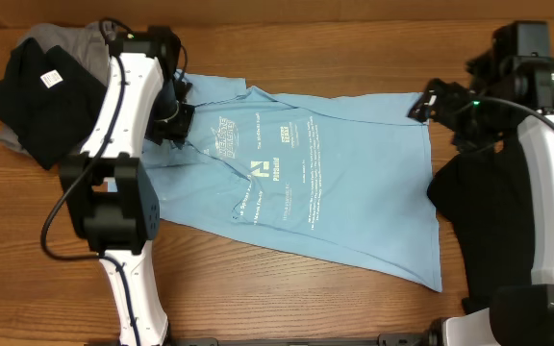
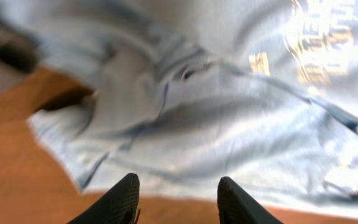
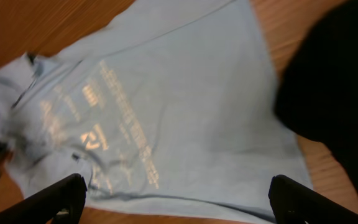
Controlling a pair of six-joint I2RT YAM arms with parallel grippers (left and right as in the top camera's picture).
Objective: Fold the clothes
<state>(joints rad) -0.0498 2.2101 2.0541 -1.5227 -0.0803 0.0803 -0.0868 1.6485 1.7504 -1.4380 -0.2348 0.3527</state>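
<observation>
A light blue cotton T-shirt with white printed lettering (image 1: 306,183) was found spread across the centre of the overhead view on a brown wooden table (image 1: 287,298). Its collar end was turned towards the upper left, and creases were noted around the collar.

The left gripper (image 2: 178,202) was recorded at that collar end, upper left of centre. In the left wrist view its fingers were seen parted above rumpled blue cloth, with nothing held between them. The right gripper (image 3: 179,208) was observed near the shirt's upper right corner, its fingers spread wide and empty.

A plain black T-shirt (image 1: 41,96) was noted bunched in the upper left of the frame, lying on a grey T-shirt (image 1: 75,43). A further black garment (image 1: 465,202) was noted at the right of the frame, at the blue shirt's right edge. Whether the two overlapped could not be determined.
</observation>
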